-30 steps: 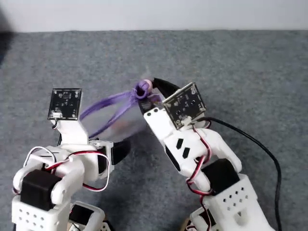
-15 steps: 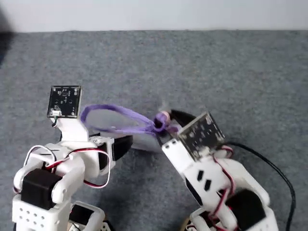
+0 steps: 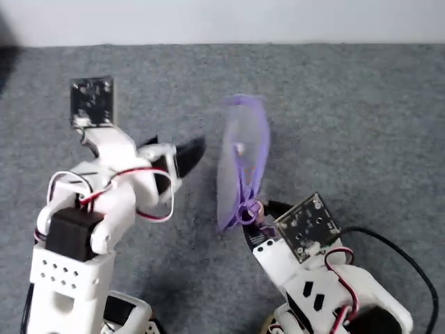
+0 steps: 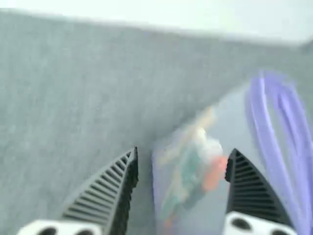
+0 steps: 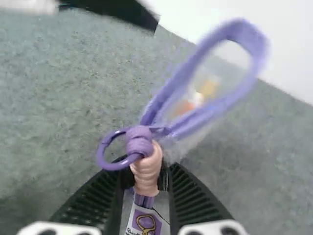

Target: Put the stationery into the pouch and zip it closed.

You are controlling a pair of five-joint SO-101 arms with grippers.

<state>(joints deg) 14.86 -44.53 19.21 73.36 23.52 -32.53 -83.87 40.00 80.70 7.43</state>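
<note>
Held up over the middle of the grey table is the task's thing, a clear pouch edged in purple. It stretches from the right gripper toward the far side. It is blurred, but its far end is clear of the table too.

The right gripper sits at the near end of the pouch, right of centre. From the right wrist view, the right gripper has its black ribbed fingers pressed in on a pink ridged zip pull. A purple ring sticks out beside the pull. Beyond it the pouch runs away from the jaws, with its purple trim forming a long loop.

Stationery shows through the clear wall as orange and white smears – too blurred to name piece by piece.

The left gripper hangs to the left of the pouch, apart from it and pointing toward it. In the left wrist view, the left gripper has its fingers spread wide with nothing between them. Past the gap are the pouch and the stationery – green, orange and pale shapes.
</note>
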